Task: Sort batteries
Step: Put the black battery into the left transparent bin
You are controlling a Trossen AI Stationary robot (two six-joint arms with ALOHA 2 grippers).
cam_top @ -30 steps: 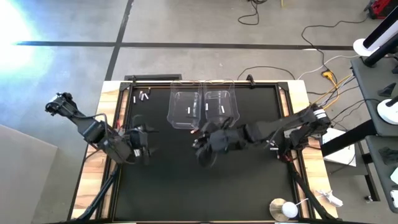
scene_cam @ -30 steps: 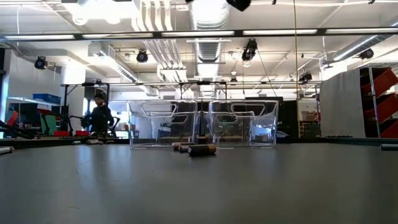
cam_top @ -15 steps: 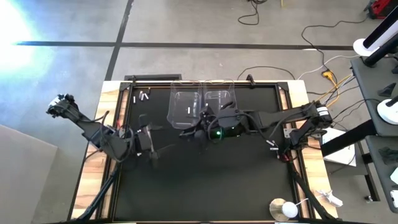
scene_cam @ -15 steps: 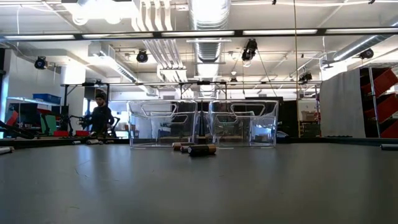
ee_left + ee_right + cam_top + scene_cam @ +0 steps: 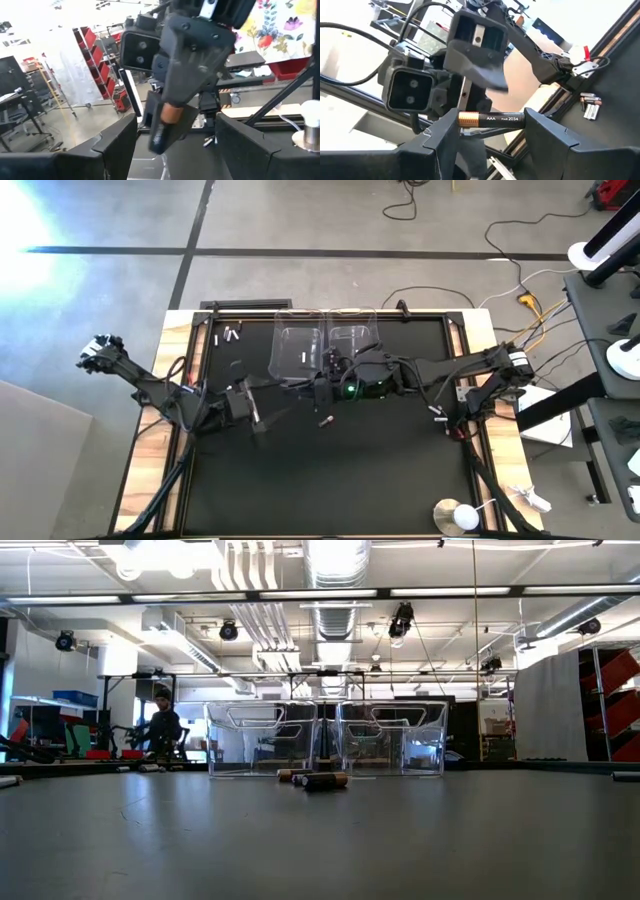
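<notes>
Right claw grips a dark copper-tipped AAA battery crosswise; left claw — I cannot tell its state — hovers mid-table.

I count two clear plastic tubs side by side on my surface. One AAA battery sits between my right end effector's fingers. Three batteries lie before the tubs, with another small cluster near the far left corner.
</notes>
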